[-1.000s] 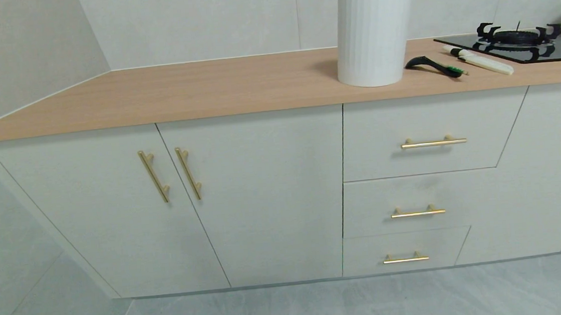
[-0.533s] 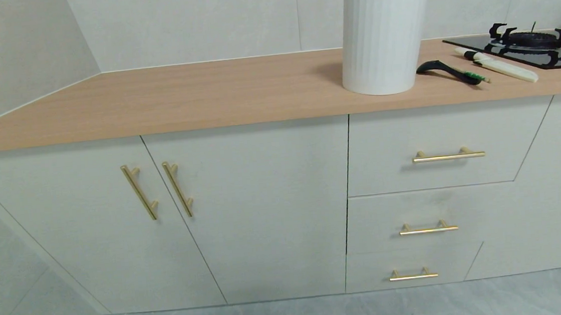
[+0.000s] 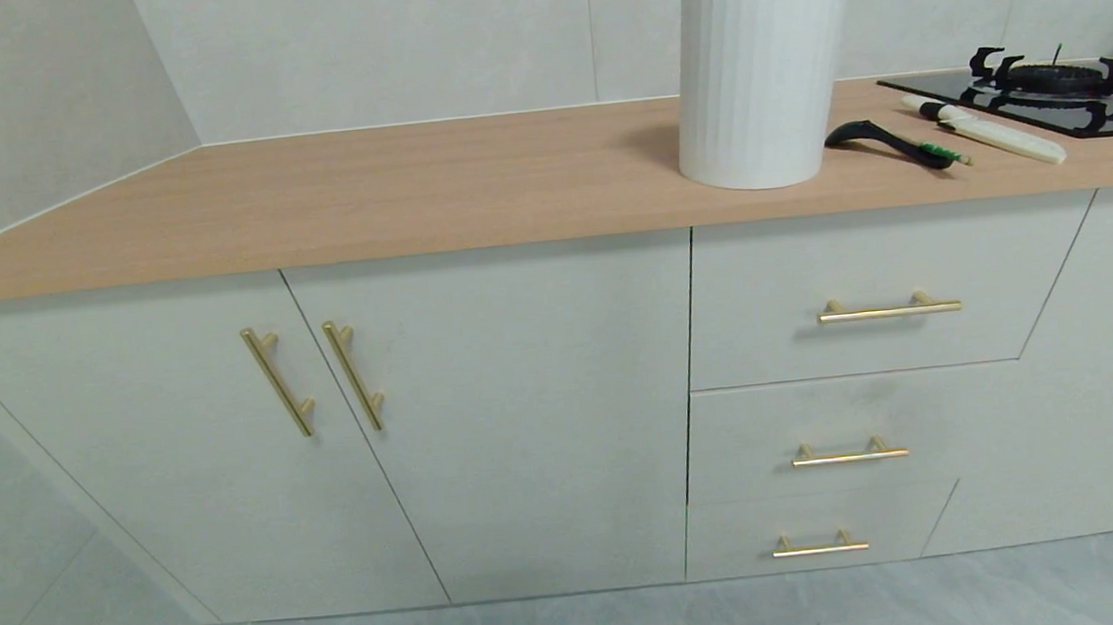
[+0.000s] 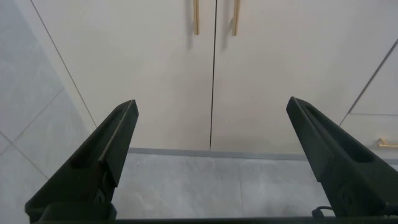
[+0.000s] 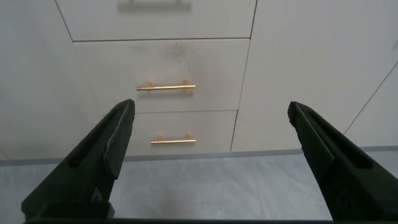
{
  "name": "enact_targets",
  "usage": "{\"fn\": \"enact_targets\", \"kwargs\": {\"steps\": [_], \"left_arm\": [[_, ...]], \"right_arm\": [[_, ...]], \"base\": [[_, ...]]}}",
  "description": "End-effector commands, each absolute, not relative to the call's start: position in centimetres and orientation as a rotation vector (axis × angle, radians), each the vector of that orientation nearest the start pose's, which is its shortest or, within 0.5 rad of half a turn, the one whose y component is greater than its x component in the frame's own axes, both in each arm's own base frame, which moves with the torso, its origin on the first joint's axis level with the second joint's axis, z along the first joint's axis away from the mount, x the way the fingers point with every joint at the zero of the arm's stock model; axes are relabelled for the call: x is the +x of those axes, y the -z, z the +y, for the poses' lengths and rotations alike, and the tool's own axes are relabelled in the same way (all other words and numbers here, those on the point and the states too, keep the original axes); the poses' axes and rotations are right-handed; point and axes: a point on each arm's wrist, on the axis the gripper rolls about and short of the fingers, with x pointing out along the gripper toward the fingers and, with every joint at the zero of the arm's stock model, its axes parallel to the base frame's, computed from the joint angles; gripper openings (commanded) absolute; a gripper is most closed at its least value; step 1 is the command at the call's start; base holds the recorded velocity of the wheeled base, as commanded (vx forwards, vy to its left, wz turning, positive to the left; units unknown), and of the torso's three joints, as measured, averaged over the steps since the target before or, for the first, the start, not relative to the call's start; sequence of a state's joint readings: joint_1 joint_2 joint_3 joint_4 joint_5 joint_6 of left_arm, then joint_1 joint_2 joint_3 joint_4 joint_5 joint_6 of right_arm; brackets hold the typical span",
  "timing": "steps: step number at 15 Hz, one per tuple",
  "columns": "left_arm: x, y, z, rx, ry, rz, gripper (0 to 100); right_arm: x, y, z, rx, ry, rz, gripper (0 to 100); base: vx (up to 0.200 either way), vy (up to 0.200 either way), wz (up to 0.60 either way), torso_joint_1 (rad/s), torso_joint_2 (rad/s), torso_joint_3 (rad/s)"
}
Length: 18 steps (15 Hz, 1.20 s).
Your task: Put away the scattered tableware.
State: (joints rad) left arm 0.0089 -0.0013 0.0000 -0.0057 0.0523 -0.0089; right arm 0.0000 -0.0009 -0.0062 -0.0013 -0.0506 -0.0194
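Scanning the head view, you have the black utensil [image 3: 886, 144] and white utensil [image 3: 984, 130] lying far right on the counter [image 3: 358, 189], between the ribbed canister [image 3: 760, 63] and the hob [image 3: 1046, 90]. Left wrist: left gripper [image 4: 211, 104] spread wide, empty, low before the cabinet doors [image 4: 149, 62]. Right wrist: right gripper [image 5: 211, 104] likewise released, facing the drawers [image 5: 168, 68]; lift carelessly and you may clip the counter edge or topple the canister.

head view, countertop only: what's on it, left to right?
white ribbed container → black utensil → white utensil → gas hob
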Motion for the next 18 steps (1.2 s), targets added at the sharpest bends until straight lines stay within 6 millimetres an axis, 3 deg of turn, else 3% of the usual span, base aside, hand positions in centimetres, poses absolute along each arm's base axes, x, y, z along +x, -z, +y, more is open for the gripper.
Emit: {"fn": "enact_targets", "kwargs": {"steps": [1, 3, 6, 8, 12, 18], "left_arm": [[-2.3, -7.6, 0.1, -0.009, -0.061, -0.006, 100], [-2.3, -7.6, 0.1, -0.009, -0.061, -0.006, 100], [-2.3, -7.6, 0.1, -0.009, -0.061, -0.006, 100], [-2.3, -7.6, 0.1, -0.009, -0.061, -0.006, 100], [-2.3, -7.6, 0.1, -0.009, -0.061, -0.006, 100], [-2.3, -7.6, 0.1, -0.009, -0.061, -0.006, 100]], "right_arm": [[-3.0, -10.4, -0.1, -0.010, 0.036, -0.084, 100], [-2.1, -13.9, -0.2, 0.001, -0.020, -0.032, 100], [3.2, -15.4, 0.4, -0.032, -0.118, 0.286, 100], [7.7, -15.3, 1.0, -0.051, -0.128, 0.481, 100], [15.3, -14.0, 2.0, -0.059, -0.129, 0.590, 100], [22.7, -10.1, 3.1, -0.066, -0.130, 0.683, 100]], "base": [[0.000, 0.000, 0.00, 0.000, 0.00, 0.000], [0.000, 0.000, 0.00, 0.000, 0.00, 0.000], [0.000, 0.000, 0.00, 0.000, 0.00, 0.000], [0.000, 0.000, 0.00, 0.000, 0.00, 0.000], [0.000, 0.000, 0.00, 0.000, 0.00, 0.000], [0.000, 0.000, 0.00, 0.000, 0.00, 0.000]]}}
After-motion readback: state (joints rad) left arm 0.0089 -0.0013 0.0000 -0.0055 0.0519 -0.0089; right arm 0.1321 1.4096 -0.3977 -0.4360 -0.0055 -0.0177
